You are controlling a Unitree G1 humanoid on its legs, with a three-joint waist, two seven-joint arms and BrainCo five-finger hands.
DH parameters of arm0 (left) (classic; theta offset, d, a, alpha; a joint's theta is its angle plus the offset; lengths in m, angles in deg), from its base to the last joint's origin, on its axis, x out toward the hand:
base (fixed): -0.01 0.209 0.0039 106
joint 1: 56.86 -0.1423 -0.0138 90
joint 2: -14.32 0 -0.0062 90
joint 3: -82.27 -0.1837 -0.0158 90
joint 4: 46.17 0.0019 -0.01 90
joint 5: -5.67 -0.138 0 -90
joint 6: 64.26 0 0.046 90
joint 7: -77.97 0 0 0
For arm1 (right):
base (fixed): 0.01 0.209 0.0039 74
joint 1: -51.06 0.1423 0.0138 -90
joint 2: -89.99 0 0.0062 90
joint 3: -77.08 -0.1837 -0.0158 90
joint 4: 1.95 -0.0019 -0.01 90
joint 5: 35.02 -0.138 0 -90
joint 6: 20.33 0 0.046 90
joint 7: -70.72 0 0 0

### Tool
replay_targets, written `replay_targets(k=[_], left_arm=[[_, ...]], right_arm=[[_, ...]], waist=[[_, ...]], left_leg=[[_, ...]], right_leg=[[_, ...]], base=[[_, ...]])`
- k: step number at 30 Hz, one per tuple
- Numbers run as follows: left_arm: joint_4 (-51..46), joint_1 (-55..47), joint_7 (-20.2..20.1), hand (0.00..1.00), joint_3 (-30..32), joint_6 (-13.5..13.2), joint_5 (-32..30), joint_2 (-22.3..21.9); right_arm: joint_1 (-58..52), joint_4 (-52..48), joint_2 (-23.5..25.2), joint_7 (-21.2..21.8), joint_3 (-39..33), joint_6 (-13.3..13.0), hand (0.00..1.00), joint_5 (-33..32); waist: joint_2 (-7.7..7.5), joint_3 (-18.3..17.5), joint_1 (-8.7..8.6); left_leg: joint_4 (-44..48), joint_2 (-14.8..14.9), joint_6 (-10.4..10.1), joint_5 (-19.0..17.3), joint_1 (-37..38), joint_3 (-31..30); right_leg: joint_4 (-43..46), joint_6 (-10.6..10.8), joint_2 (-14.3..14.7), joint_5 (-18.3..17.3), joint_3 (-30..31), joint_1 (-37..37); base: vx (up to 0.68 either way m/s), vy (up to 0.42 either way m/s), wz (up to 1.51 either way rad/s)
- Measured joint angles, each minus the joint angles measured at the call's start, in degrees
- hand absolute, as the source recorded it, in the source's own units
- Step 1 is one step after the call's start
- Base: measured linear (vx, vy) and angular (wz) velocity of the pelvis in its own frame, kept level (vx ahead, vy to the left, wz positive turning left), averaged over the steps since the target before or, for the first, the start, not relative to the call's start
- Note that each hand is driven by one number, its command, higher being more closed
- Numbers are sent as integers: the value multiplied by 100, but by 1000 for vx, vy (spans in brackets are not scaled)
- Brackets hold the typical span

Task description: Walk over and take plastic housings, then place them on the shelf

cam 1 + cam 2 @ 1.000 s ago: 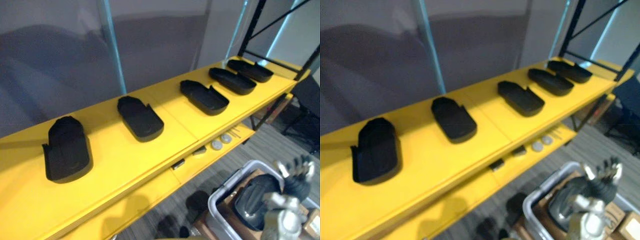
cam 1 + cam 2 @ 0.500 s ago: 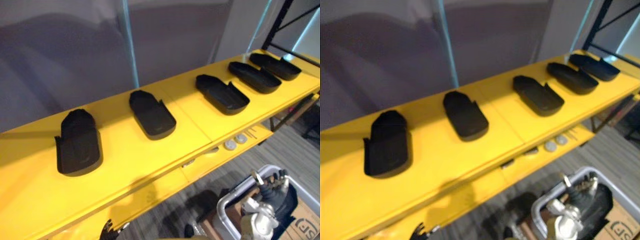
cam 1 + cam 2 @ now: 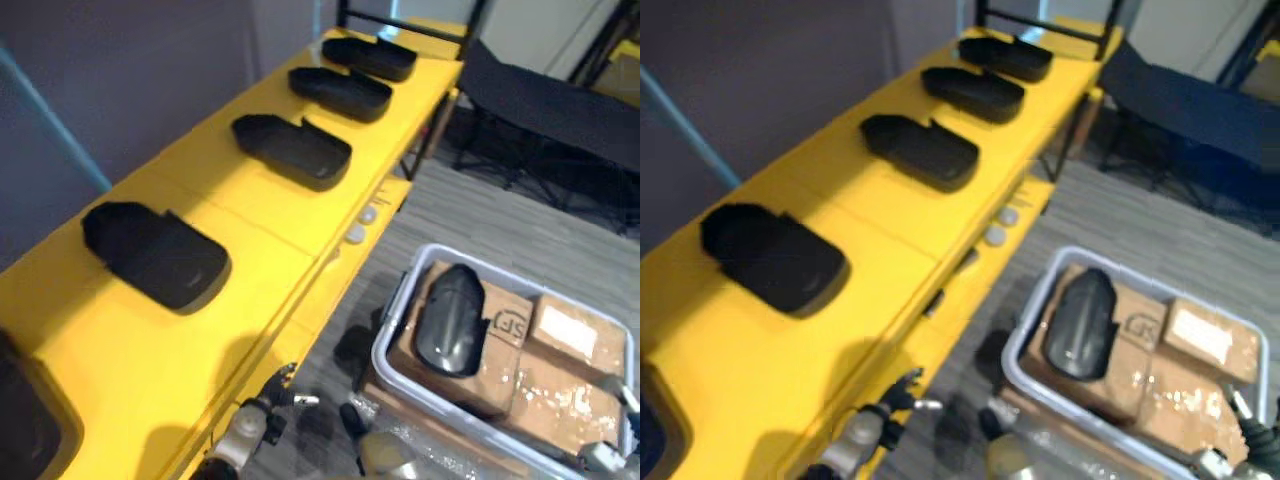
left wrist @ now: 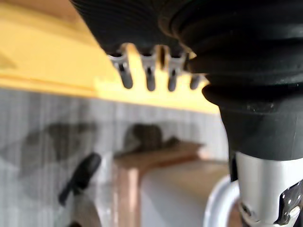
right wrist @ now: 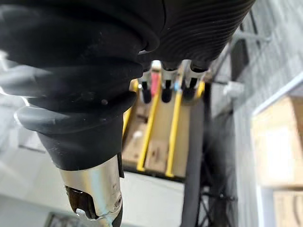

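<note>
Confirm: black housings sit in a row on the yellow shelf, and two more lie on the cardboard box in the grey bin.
Only one black housing lies on the cardboard box in the grey bin, not two, as the left eye view shows. The housings on the yellow shelf are right.

Count: six black plastic housings (image 3: 292, 150). Five sit on the yellow shelf (image 3: 250, 210), one of them cut off at the frame edge, and one housing (image 3: 450, 318) is in the grey bin (image 3: 392, 318). One bin. Two small round discs (image 3: 368, 213) on the lower ledge. Cardboard boxes (image 3: 570, 335) in the bin: at least two, exact number unclear.
</note>
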Motion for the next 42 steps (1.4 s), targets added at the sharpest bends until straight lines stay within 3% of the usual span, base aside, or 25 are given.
replay_targets(k=[2, 4, 6, 8, 9, 10, 12, 15, 19, 22, 25, 28, 32, 33, 35, 36, 37, 38, 40, 42], left_arm=[[-1, -196, 173, 0, -8, 106, 175, -26], [-69, -540, 330, 0, 63, 150, 414, -62], [-199, -906, 382, 0, 254, 131, 483, -87], [-131, -1112, 436, 0, 522, 23, 482, -62], [7, -1150, 485, 0, 701, -129, 481, -48], [76, -1163, 504, 0, 774, -242, 481, -34], [131, -1129, 545, 0, 1050, -639, 488, 13], [117, -1084, 585, 0, 1115, -995, 484, 46], [101, -847, 727, 0, 1108, -1213, 661, 39], [-17, -457, 912, 0, 1088, -1270, 727, -7], [-248, -290, 1054, 0, 1050, -1388, 869, -165], [-752, -290, 1152, 0, 943, -1460, 842, -317], [-1006, -300, 1038, 0, 591, -1369, 587, -391], [-1031, -389, 971, 0, 556, -1315, 578, -411], [-1233, -596, 930, 0, 525, -1184, 409, -402], [-1351, -693, 935, 0, 545, -1092, 372, -370], [-1383, -718, 933, 0, 587, -1036, 368, -358], [-1343, -725, 935, 0, 637, -878, 370, -257], [-1183, -736, 891, 0, 680, -679, 376, 30], [-1017, -886, 743, 0, 854, -519, 407, 336]], right_arm=[[237, 0, -27, 313, 423, -11, 0, -5], [656, 14, -204, 514, 1080, 0, 0, -4], [1093, 63, -383, 536, 1553, 38, 0, -1], [1530, 110, -430, 479, 1885, 80, 0, 6], [1769, 145, -432, 440, 2032, 93, 0, 31], [1879, 176, -433, 387, 2111, 96, 0, 75], [2257, 282, -431, 215, 2371, 147, 0, 183], [2572, 290, -428, 134, 2638, 157, 0, 181], [2992, 286, -434, 52, 2799, 155, 0, 185], [3422, 291, -428, -169, 2903, 162, 0, 201], [3624, 289, -401, -400, 3094, 190, 0, 470], [3517, 204, -223, -732, 3105, 256, 0, 566], [2735, 129, 13, -1009, 3043, 256, 0, 491], [2394, 178, 125, -984, 2949, 248, 0, 350], [1913, 208, 224, -749, 2784, 232, 0, 163], [1638, 206, 225, -576, 2717, 212, 0, 166], [1501, 201, 220, -498, 2693, 196, 0, 168], [1300, 222, 236, -417, 2680, 184, 0, 166], [1072, 228, 294, -240, 2676, 134, 0, 173], [1008, 223, 376, -87, 2843, 12, 0, 184]], waist=[[-18, 15, 48], [13, 135, 281], [211, 233, 481], [247, 284, 641], [173, 339, 700], [193, 354, 736], [72, 642, 963], [-27, 784, 1105], [-128, 1076, 1219], [-91, 1495, 1272], [-113, 1554, 1393], [-114, 1554, 1411], [-117, 1555, 1394], [-119, 1553, 1381], [-135, 1555, 1329], [-170, 1544, 1353], [-185, 1537, 1344], [-176, 1536, 1225], [-187, 1473, 1215], [-330, 1179, 1254]], left_leg=[[1045, 144, 294, -144, -370, -915], [2075, 104, 696, -365, -885, -2276], [2236, 69, 726, -486, -1106, -3080], [2147, -65, 639, -533, -1292, -3239], [1970, -183, 586, -565, -1361, -3227], [1869, -232, 548, -587, -1406, -3230], [1572, -313, 405, -733, -1489, -3253], [1400, -335, 322, -961, -1621, -3414], [1599, -473, 371, -1062, -2076, -3641], [2074, -512, 394, -1164, -2506, -3862], [2384, -516, 333, -1278, -2678, -4002], [2750, -452, 249, -1427, -2643, -4105], [2975, -362, 266, -1720, -2382, -4045], [3019, -307, 369, -1814, -2183, -3748], [3010, -275, 544, -1902, -1911, -3217], [2832, -184, 713, -1801, -1739, -2740], [2760, -152, 784, -1751, -1725, -2549], [2625, -43, 815, -1649, -1637, -2314], [2311, 133, 777, -1410, -1421, -2000], [1848, 231, 721, -1044, -1416, -1607]], right_leg=[[112, -51, 34, -33, 227, -3], [211, -129, 80, -87, 620, -17], [304, -128, 242, -76, 783, -144], [428, -104, 167, -62, 733, -434], [451, -18, 47, -4, 691, -630], [437, 39, 12, 51, 651, -703], [272, 115, -86, 244, 526, -809], [49, 137, -186, 413, 300, -829], [302, 124, -390, 405, 72, -1196], [993, 255, -417, 181, -72, -1625], [2047, 315, -391, -324, -187, -2082], [2702, 268, -376, -709, -369, -2123], [2625, 355, -168, -593, -140, -1896], [2438, 383, -79, -410, 14, -1748], [1833, 233, -105, 169, -183, -1529], [1125, -269, -217, 616, -593, -1280], [1236, -381, -299, 529, -870, -1328], [2081, -570, -435, 248, -1387, -1436], [3089, -541, -605, -212, -1667, -1402], [3565, -517, -1095, -557, -1809, -1216]], base=[[-30, -106, -53], [-10, 7, -86], [-68, 108, -79], [-114, 124, -14], [-112, 84, 30], [-131, 59, 42], [-154, 66, 39], [-172, 85, 39], [-159, 52, 28], [-107, 3, 31], [-33, -47, 28], [36, -48, 28], [-17, 48, -42], [-121, 182, -134], [-207, 197, -160], [-206, 83, -141], [-271, 87, -145], [-230, 88, -114], [-158, 60, -99], [-74, -70, -96]])
